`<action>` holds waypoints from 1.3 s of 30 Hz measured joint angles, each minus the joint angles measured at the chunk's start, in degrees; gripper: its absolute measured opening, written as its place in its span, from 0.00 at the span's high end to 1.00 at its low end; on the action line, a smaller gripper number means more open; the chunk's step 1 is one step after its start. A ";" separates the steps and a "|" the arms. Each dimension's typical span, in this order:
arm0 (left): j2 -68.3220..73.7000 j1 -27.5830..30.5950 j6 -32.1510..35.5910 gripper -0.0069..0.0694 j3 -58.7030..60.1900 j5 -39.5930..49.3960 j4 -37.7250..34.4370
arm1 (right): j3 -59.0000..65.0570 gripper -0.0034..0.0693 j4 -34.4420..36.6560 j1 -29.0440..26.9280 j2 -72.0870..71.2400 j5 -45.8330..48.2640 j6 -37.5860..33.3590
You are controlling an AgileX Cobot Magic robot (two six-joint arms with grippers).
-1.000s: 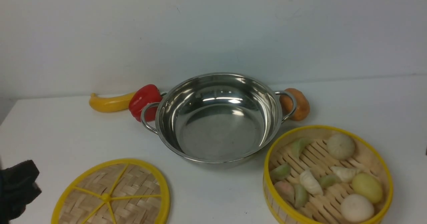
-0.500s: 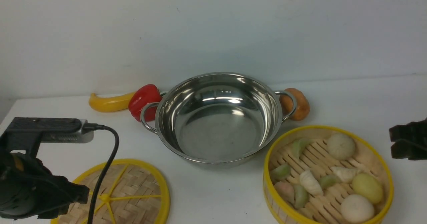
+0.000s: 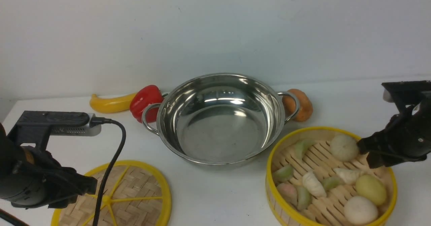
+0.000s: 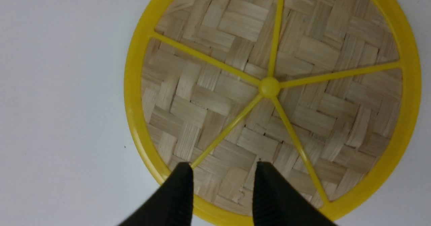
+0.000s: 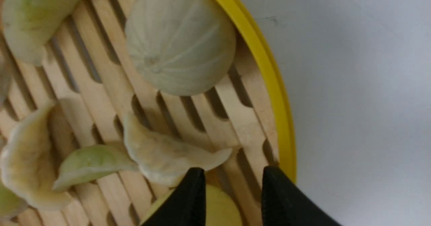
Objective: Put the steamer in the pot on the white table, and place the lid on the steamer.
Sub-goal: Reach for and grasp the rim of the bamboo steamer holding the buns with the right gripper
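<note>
The shiny steel pot point(image 3: 220, 118) stands empty at the middle of the white table point(image 3: 215, 195). The steamer point(image 3: 330, 177), with toy dumplings and buns, sits at the front right point(image 5: 161, 118). The woven lid point(image 3: 112, 195) lies flat at the front left point(image 4: 269, 88). My left gripper point(image 3: 86, 185) is open and empty above the lid's left part point(image 4: 222, 167). My right gripper point(image 3: 365, 150) is open and empty above the steamer's right side, just inside the yellow rim point(image 5: 232, 172).
A yellow banana point(image 3: 109, 103) and a red pepper point(image 3: 145, 102) lie behind the pot's left handle. A brown bun-like toy point(image 3: 301, 104) sits behind its right handle. A wall stands close behind them.
Both arms have come into view and forward. The left gripper moved over the lid. The right gripper moved in from the right edge over the steamer's rim.
</note>
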 joint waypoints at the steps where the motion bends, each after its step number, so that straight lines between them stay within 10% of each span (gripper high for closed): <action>1: 0.00 0.00 0.00 0.59 0.00 -0.59 0.00 | -0.54 0.61 -2.05 0.07 0.00 0.16 1.72; 39: 0.05 0.00 -0.05 0.59 0.00 -10.26 0.00 | -3.11 0.66 -7.54 0.07 10.39 -1.41 6.17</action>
